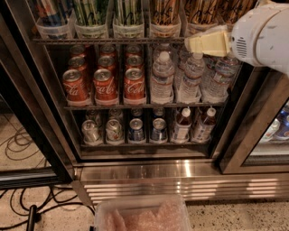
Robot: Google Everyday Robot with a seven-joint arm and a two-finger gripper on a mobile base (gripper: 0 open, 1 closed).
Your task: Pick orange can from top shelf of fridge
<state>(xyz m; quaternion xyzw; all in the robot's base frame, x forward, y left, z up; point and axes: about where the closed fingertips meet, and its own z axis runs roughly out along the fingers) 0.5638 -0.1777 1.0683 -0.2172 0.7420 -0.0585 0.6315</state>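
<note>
— So, where is the orange can point(165, 10)?
— In a clear tray point(165, 30) on the top shelf point(108, 40) of the fridge point(180, 170), right of the green-striped cans point(92, 11).
— And the gripper point(187, 44)?
— At the shelf's front rail, just right of that tray, pointing left. How its jaws stand, I cannot tell.

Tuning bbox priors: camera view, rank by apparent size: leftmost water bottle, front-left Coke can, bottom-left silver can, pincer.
1. water bottle
2. Coke can
3. silver can
Pincer at the front edge of the top shelf, right: roughly bottle-sized, nearer camera, unranked.
</note>
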